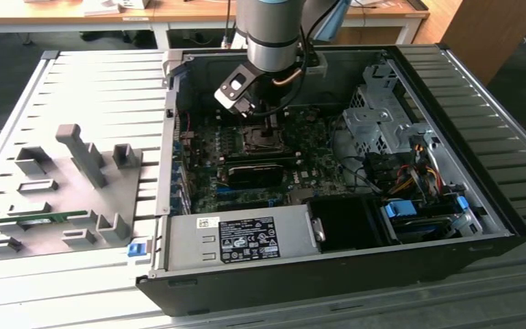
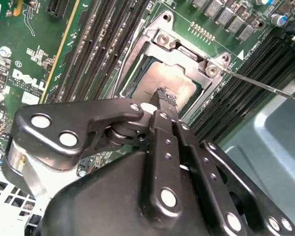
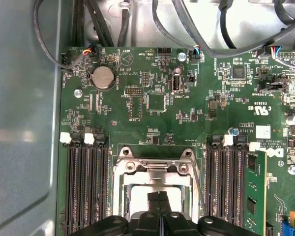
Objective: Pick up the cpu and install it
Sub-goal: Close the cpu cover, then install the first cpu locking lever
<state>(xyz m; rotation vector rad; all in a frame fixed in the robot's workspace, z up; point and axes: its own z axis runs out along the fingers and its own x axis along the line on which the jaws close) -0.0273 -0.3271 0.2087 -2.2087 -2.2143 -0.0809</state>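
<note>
The cpu [image 2: 179,78] lies flat in the motherboard socket [image 2: 160,37], its shiny silver-grey top facing up inside the metal frame. In the first wrist view the cpu [image 3: 137,199] shows as a pale square between the frame bars. My gripper [image 2: 165,97] hangs straight over it with both black fingers pressed together, the tips at or just above the chip's top; whether they touch it I cannot tell. Nothing sits between the fingers. In the exterior view the gripper [image 1: 272,127] reaches down into the open computer case above the socket [image 1: 265,139].
A thin socket lever [image 2: 265,88] juts out beside the frame. Memory slots [image 3: 86,187] flank the socket, one with a green stick [image 3: 255,191]. The case holds a power supply [image 1: 235,240], drive cage [image 1: 382,116] and cables [image 1: 418,171]. A grey fixture plate [image 1: 71,199] lies at the exterior view's left.
</note>
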